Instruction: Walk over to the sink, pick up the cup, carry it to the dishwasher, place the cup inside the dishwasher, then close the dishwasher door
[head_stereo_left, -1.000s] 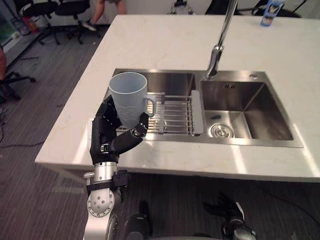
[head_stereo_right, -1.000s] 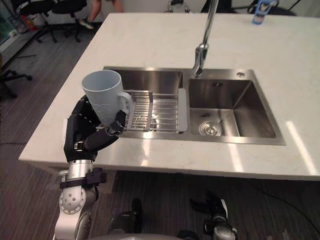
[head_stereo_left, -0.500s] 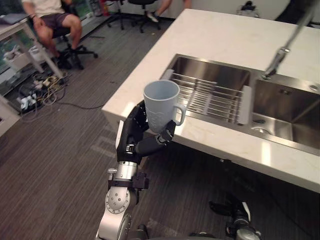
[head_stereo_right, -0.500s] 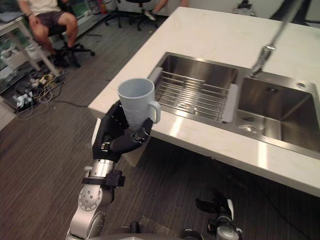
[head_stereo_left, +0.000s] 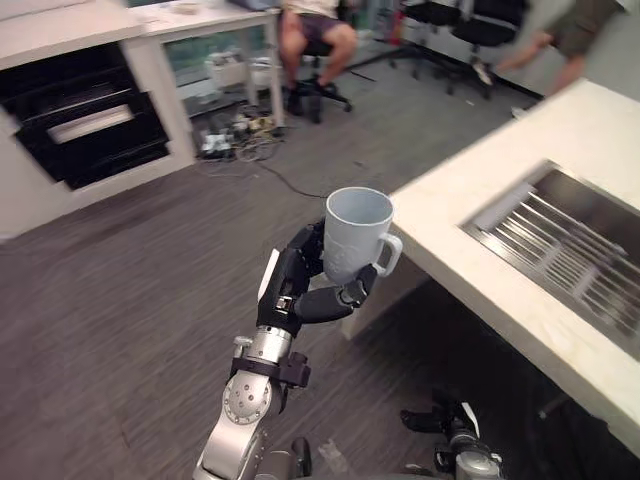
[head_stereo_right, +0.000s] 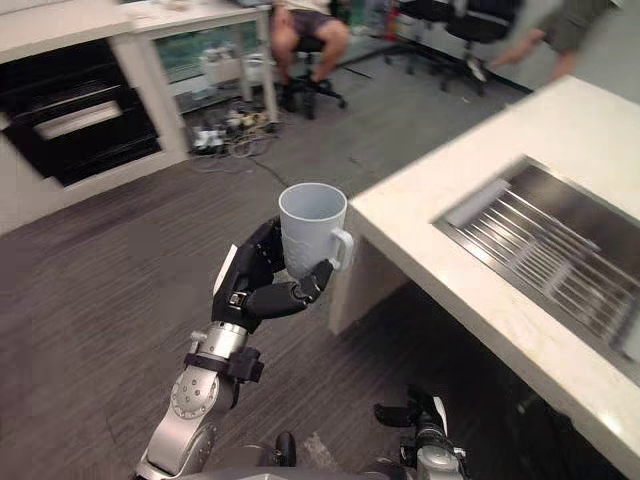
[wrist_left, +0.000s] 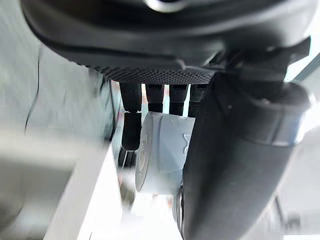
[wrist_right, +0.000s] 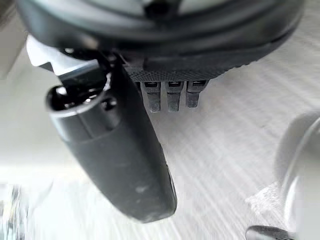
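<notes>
Cup (head_stereo_left: 355, 232): upright, mouth up, clamped in left hand (head_stereo_left: 300, 290), in mid-air over dark floor (head_stereo_left: 120, 300), just off corner of white desk (head_stereo_left: 480, 250), not touching it. Fingers (wrist_left: 131, 120) curled round back of cup wall, thumb across front below the handle; handle twd robot's right, i.e. twd desk.

Step in hand, by my read: carry leg. Pick-up done, cup clear of sink, placing and door-closing not yet done. Wire rack (head_stereo_left: 575, 250) in sink well apart from cup, off to right.

Left forearm reaching forward, about level, elbow low, wrist about straight, palm facing cup. Right hand (wrist_right: 117, 150) low over floor, fingers loose & apart, holding nothing.

Next, prob.: head for dishwasher w/ cup kept level. Black built-in unit (head_stereo_left: 85, 120) w/ pale handle, far left under white worktop: poss. the dishwasher, can't tell, nor whether open. Cable tangle (head_stereo_left: 235, 145) and seated person (head_stereo_left: 315, 30) near that side, so path needs care. After that: lower cup inside, release, shut door.
</notes>
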